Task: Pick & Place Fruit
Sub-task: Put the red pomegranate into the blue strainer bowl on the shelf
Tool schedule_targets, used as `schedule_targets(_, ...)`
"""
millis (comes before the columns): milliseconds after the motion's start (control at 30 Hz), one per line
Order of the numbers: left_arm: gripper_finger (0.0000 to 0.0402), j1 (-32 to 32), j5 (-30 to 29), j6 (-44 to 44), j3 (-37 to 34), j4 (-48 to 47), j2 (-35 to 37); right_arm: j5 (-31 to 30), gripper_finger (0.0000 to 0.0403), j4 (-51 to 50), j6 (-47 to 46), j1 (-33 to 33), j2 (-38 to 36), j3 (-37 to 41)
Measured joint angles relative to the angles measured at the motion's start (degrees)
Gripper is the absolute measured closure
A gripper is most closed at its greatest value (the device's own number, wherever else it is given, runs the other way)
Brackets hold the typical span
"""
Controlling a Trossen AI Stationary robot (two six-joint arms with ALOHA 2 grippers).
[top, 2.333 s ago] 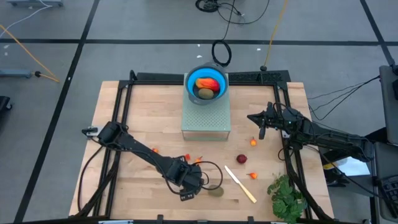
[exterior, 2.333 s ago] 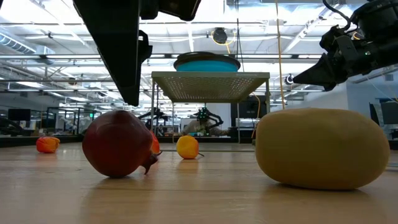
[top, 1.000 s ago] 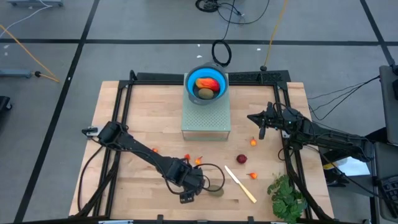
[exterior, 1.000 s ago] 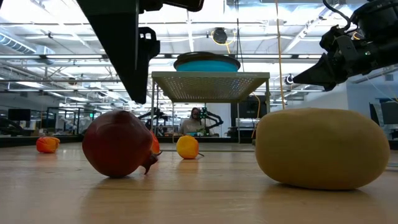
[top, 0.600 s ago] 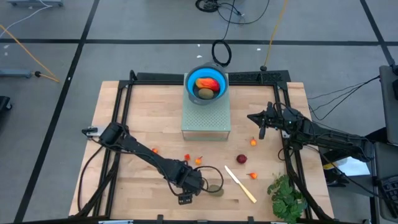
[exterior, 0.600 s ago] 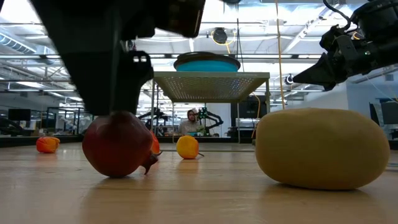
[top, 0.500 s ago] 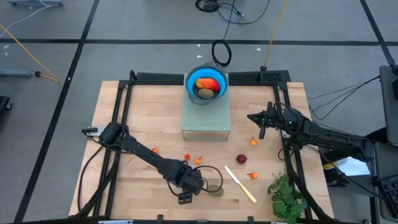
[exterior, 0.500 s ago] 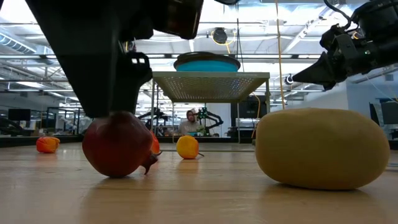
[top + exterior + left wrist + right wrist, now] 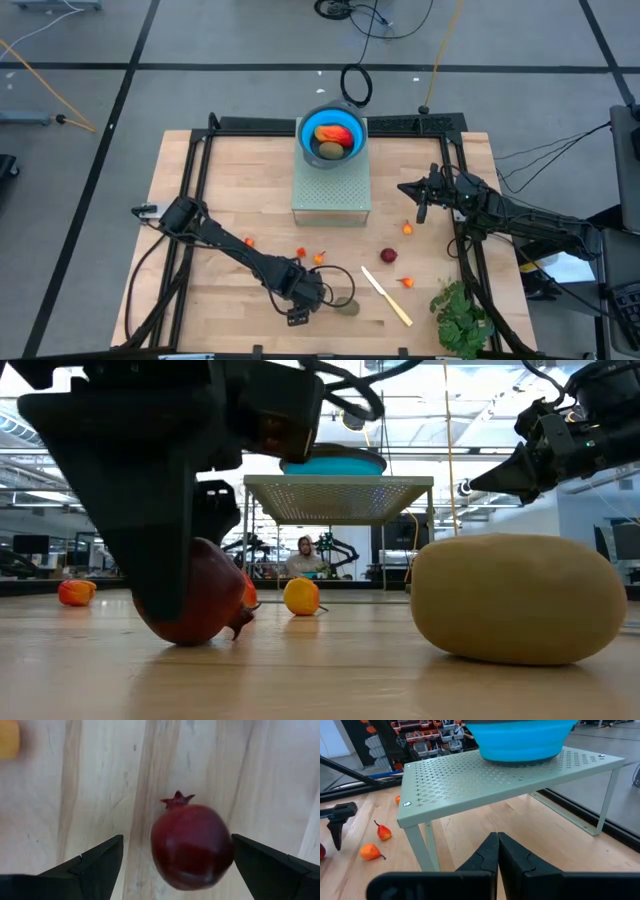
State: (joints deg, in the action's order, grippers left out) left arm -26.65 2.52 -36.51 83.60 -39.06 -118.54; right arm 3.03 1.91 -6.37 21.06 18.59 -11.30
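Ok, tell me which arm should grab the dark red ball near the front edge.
Left. The left gripper is open with its fingers on either side of the dark red ball. The right gripper is shut, off by the shelf.

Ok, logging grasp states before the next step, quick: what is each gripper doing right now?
Left gripper: open, fingers either side of the dark red ball, not closed on it.
Right gripper: shut, empty, near the perforated stand.
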Motion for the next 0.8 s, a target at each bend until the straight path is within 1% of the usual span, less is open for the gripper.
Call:
schedule_targets(200, 0.0038, 0.0, -1.1, -0.2, -0.3, 0.8, 0.0, 0.0, 0.0403, 0.0, 0.0, 0.0, 0.0, 0.0)
schedule_targets(300, 0.0055, 0.0, -1.2, 0.1, -0.3, 1.6, 0.0, 0.0, 0.0403, 0.0, 0.0, 0.0, 0.0, 0.0)
schedule_targets(667, 0.0190, 0.0, -1.6, 0.3, -0.3, 1.7, 0.0, 0.0, 0.0403, 0.0, 0.0, 0.0, 0.0, 0.0)
schedule_targets(800, 0.0227, 0.0, -1.7, -1.0, -0.3, 1.7, 0.0, 0.0, 0.0403, 0.0, 0.0, 0.0, 0.0, 0.0)
